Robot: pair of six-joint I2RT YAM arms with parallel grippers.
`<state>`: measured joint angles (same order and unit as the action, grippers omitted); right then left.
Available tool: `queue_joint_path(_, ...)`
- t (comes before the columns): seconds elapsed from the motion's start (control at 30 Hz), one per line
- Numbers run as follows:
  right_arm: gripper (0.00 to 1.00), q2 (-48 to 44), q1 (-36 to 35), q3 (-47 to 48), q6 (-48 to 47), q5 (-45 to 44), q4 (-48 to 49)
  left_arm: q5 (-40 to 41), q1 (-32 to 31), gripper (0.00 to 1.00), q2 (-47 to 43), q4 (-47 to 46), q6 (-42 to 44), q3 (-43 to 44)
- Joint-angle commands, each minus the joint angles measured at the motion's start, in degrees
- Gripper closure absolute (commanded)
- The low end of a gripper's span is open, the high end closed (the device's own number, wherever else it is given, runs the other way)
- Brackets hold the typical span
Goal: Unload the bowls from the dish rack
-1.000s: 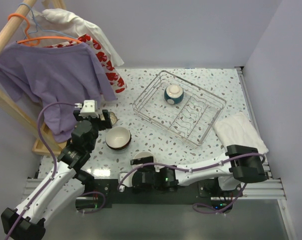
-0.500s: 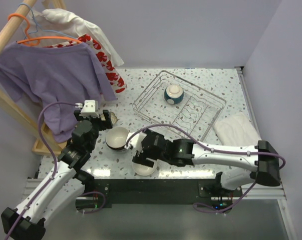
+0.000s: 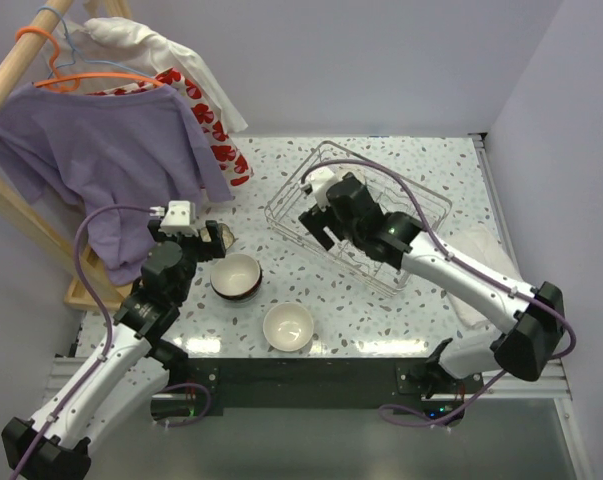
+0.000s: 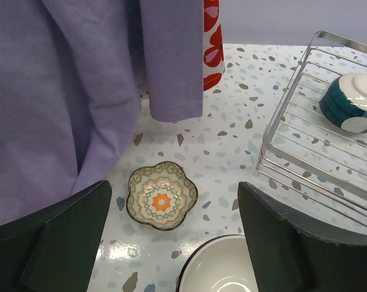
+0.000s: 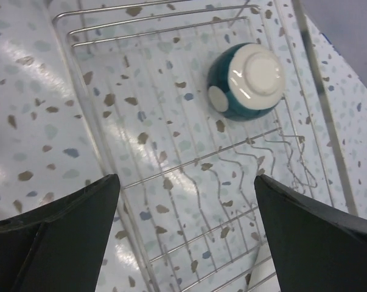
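The dish rack [image 3: 428, 245] stands at the back right of the table. One teal-and-white bowl [image 5: 247, 79] lies upside down in it; it also shows in the left wrist view [image 4: 352, 103] and is hidden under my right arm in the top view. My right gripper [image 3: 319, 222] is open and empty above the rack's left part, short of that bowl [image 5: 186, 179]. A dark-rimmed bowl [image 3: 236, 275] and a white bowl [image 3: 288, 326] sit upright on the table. My left gripper [image 3: 203, 238] is open and empty, just left of the dark-rimmed bowl [image 4: 223, 274].
A small flower-shaped patterned dish [image 4: 162, 194] lies between my left fingers' line of sight. A wooden clothes stand with a purple shirt [image 3: 111, 150] and a red-and-white cloth [image 3: 216, 130] crowds the left. A folded white towel [image 3: 481, 260] lies right of the rack.
My right gripper left the white bowl at the table's front and swung up and back to over the dish rack. The left arm has not moved.
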<state>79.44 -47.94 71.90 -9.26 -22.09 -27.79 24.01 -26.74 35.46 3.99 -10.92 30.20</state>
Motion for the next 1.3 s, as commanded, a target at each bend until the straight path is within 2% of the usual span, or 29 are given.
queue_joint_path(0.0,0.02,6.7,5.9,6.8,-4.2,0.2,2.5,-1.7,0.4,0.1,-1.0,-1.3,-0.2,0.7)
queue_joint_path(0.17,0.01,14.2,10.8,12.4,-8.0,1.6,5.6,-2.5,0.3,0.09,-0.7,-1.2,-0.4,0.8)
queue_joint_path(0.4,0.01,24.4,11.6,18.4,-17.2,0.2,6.7,-1.1,0.3,0.09,-1.7,-0.2,-0.3,1.2)
queue_joint_path(0.63,0.01,32.0,11.6,19.8,-22.1,-6.9,11.1,-1.9,0.3,0.08,-1.6,-0.3,-0.3,1.1)
queue_joint_path(1.03,0.01,38.9,11.6,21.1,-28.7,-10.0,12.6,-2.7,0.3,0.08,-1.6,-0.1,-0.4,1.2)
queue_joint_path(1.27,0.01,42.0,11.3,19.2,-33.4,-15.1,17.9,-4.7,0.2,0.08,-1.6,-0.6,-0.7,1.1)
